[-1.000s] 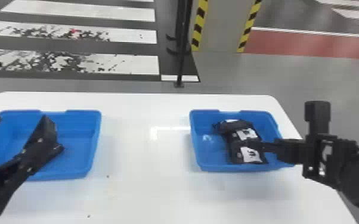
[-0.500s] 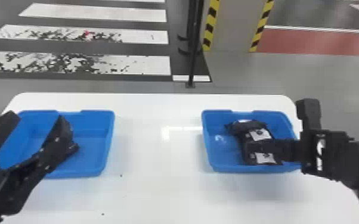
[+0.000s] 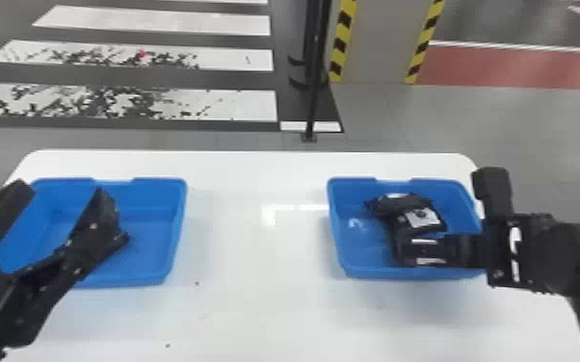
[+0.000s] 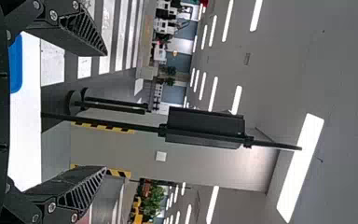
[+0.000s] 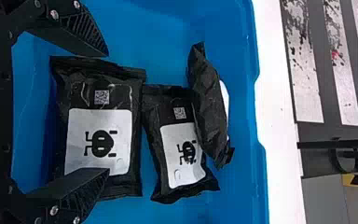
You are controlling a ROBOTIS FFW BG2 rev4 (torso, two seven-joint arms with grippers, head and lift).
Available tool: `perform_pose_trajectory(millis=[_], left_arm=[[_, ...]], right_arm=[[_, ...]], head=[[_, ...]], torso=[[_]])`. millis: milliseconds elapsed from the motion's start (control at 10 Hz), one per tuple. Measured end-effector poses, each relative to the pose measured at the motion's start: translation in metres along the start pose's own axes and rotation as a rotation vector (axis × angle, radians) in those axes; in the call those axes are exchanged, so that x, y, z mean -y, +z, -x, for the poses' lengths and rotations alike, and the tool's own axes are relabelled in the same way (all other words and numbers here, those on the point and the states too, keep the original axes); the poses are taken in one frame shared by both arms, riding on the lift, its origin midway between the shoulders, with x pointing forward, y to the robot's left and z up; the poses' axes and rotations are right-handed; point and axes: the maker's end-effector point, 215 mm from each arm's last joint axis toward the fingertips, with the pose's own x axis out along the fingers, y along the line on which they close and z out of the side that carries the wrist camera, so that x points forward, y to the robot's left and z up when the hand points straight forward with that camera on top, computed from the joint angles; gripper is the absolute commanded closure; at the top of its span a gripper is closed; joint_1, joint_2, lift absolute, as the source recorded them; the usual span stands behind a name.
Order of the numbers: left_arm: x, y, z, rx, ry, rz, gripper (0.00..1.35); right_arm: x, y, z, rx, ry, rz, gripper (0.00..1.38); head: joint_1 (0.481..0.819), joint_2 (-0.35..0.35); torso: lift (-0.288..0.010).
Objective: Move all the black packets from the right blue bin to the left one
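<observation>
Solid blue bin, white table, yellow-and-black striped pillar edging, black-and-white packets.

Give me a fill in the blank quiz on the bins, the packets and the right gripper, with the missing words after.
The number of black packets in the right bin is ____.
The colour shared by it and the left bin is ____.
The table is coloured ____.
The right gripper's fingers are not shut but ____.

Missing words: three; blue; white; open

Beyond the white table — striped floor, a black pole, a grey pillar with yellow-and-black edges.
</observation>
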Motion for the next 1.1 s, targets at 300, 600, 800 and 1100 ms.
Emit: perform_pose_trajectory(millis=[300,600,800,1100], left_arm=[[0.0,-0.004,0.0,-0.011,-0.001,0.0,0.18],[0.0,-0.006,0.0,-0.015,-0.002,0.0,0.18],[-0.001,-0.009,0.0,-0.022,-0.001,0.0,0.18],[-0.002,-0.009,0.001,-0.02,-0.001,-0.002,0.18]], right_arm=[[0.01,-0.001,-0.012,-0.033,-0.009,-0.023,0.16],[0.009,-0.011,-0.023,-0.076,0.004,-0.042,0.62],[0.005,-0.018,-0.025,-0.099,0.014,-0.05,1.13],[-0.008,-0.013,-0.03,-0.04,0.072,-0.066,1.14]], head=[[0.695,-0.102],[0.695,-0.099],[0.695,-0.097],[0.695,-0.075]], torso=[[-0.14],[-0.14],[-0.14],[-0.14]])
